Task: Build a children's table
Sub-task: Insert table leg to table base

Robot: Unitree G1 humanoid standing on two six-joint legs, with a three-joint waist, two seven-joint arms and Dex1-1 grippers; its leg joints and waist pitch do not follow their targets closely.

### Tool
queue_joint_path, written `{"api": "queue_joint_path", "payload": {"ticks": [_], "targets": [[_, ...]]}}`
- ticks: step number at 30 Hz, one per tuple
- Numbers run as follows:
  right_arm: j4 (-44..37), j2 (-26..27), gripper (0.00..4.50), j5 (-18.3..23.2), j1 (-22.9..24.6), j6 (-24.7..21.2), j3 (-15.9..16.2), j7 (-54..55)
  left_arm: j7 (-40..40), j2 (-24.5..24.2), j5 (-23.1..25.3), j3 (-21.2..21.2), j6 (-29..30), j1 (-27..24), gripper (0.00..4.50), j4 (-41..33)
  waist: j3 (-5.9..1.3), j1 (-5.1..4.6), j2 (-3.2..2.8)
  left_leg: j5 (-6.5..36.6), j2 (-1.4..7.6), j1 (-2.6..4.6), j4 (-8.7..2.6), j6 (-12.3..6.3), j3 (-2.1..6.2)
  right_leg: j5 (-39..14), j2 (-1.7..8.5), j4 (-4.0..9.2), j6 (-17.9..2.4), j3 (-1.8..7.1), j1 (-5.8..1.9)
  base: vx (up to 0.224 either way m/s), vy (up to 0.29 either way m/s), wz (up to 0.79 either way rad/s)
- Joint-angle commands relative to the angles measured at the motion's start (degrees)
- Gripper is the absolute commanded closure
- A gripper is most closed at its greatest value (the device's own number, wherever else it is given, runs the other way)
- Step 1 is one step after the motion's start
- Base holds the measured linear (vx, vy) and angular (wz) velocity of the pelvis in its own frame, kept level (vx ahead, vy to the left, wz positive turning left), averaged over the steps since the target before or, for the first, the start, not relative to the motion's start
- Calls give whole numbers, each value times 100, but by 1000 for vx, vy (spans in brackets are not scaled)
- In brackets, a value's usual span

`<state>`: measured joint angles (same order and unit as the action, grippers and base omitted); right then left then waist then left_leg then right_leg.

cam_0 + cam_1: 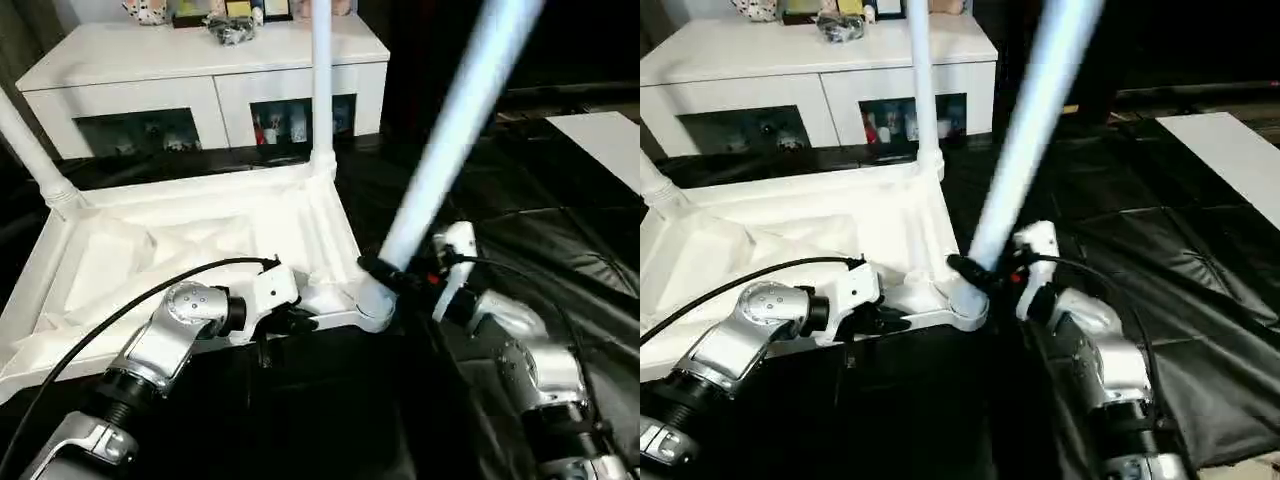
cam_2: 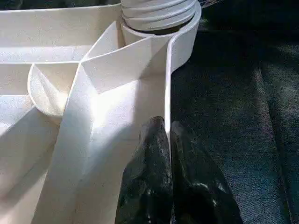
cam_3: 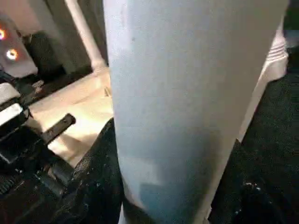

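Right end effector point(image 1: 385, 272) grips leg point(image 1: 455, 130); left point(image 2: 168, 140) pinches tabletop rim point(image 2: 168, 84) (upside-down).

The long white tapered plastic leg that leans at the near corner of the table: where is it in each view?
Left eye view: the leaning white plastic leg runs from top right down to the corner socket.
Right eye view: it runs likewise, centre top to socket.
Left wrist view: its threaded base sits at the top.
Right wrist view: it stands close in the middle.
Shared landmark: upturned white table top's rim.
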<state>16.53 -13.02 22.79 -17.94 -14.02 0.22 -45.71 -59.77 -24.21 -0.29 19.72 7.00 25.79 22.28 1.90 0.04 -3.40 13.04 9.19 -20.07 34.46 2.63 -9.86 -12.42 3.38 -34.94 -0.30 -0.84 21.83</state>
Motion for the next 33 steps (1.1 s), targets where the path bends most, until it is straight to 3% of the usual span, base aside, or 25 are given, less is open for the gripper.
{"api": "queue_joint_path", "payload": {"ticks": [1,3,5,7,8,11,13,14,16,17,18,19,20,23,24,26,28,29,33], "targets": [[442,-71,266,-298,300,-127,25,252,352,-76,7,-372,-38,175,450,46,-212,37,-27,1453,370,12,-531,-1,149,-825,456,450,-1481,219,-189,0,0,0],[249,38,266,-267,557,177,-66,341,434,-48,18,-396,-60,218,450,86,-213,56,-74,1426,376,13,-532,-4,151,-733,459,451,-1474,221,-183,0,0,0],[135,123,266,-285,735,343,-61,396,450,-42,12,-401,-53,239,450,97,-215,61,-65,1350,377,0,-536,-29,153,-560,449,436,-1492,214,-197,0,0,0],[52,187,266,-344,879,482,-11,449,454,-33,9,-398,-45,256,450,103,-206,65,-96,1363,374,-6,-533,-49,149,-506,454,434,-1502,213,-190,0,0,0],[-31,244,266,-371,990,526,50,483,446,-37,7,-394,-43,269,450,109,-206,75,-165,1403,368,-5,-536,-42,158,-570,466,431,-1504,212,-193,0,0,0],[-114,203,266,-575,1067,538,306,498,392,-67,8,-379,-41,288,450,107,-185,64,-181,1546,365,-6,-550,-34,163,-793,457,460,-1454,208,-189,0,0,0],[-136,175,266,-644,1070,520,392,490,369,-78,10,-374,-41,295,450,109,-160,42,-179,1716,361,-10,-572,-5,171,-1229,459,491,-1352,212,-177,0,0,0],[-134,36,266,-871,1007,413,677,393,339,-98,30,-358,-54,310,450,117,-160,42,-188,1752,362,1,-570,13,174,-1383,467,507,-1311,222,-168,0,0,0],[-126,-28,266,-962,973,363,800,336,328,-104,39,-352,-59,314,450,119,-149,32,-186,1756,355,-20,-581,29,178,-1527,458,515,-1238,219,-177,0,0,0],[-106,-160,266,-1117,888,238,1022,200,318,-113,49,-345,-65,321,450,123,-152,33,-128,1754,356,-19,-580,20,177,-1588,460,527,-1218,218,-172,0,0,0],[-104,-173,266,-1129,879,226,1041,186,318,-114,49,-344,-65,321,450,122,-144,31,-159,1753,356,-34,-590,23,192,-1735,474,525,-1177,220,-184,0,0,0],[-87,-272,266,-1221,808,132,1190,75,314,-117,51,-342,-62,321,450,117,-145,35,-131,1737,356,-36,-582,2,194,-1846,478,530,-1150,227,-173,0,0,0],[-51,-416,266,-1326,691,-42,1389,-106,314,-127,57,-333,-55,308,450,96,-148,34,-51,1726,362,-30,-581,-22,181,-1892,474,550,-1128,230,-159,0,0,0],[82,-638,266,-1443,443,-367,1661,-496,338,-138,65,-321,-32,238,450,13,-144,50,-82,1717,373,-9,-579,-28,182,-1953,478,551,-1129,244,-129,0,0,0],[123,-664,266,-1404,373,-466,1689,-603,345,-137,54,-328,-10,210,450,-20,-152,44,21,1651,375,-32,-584,-50,189,-1877,474,534,-1142,241,-159,0,0,0],[146,-689,266,-1369,328,-534,1709,-676,352,-133,47,-331,6,193,450,-42,-159,62,-14,1600,382,-16,-575,-60,179,-1747,482,525,-1190,248,-131,0,0,0],[359,-753,266,-1313,52,-616,1765,-928,361,-144,27,-341,26,126,450,-114,-168,53,56,1569,390,-18,-581,-54,175,-1505,467,505,-1273,235,-147,0,0,0],[432,-762,266,-1306,-24,-603,1767,-990,362,-144,22,-342,31,109,450,-132,-181,60,37,1526,385,-15,-569,-60,179,-1411,475,485,-1309,236,-150,0,0,0],[677,-741,266,-1261,-272,-584,1680,-1078,364,-133,4,-337,57,70,450,-186,-184,60,64,1449,390,-20,-564,-78,161,-1119,469,475,-1405,231,-159,0,0,0]]}}
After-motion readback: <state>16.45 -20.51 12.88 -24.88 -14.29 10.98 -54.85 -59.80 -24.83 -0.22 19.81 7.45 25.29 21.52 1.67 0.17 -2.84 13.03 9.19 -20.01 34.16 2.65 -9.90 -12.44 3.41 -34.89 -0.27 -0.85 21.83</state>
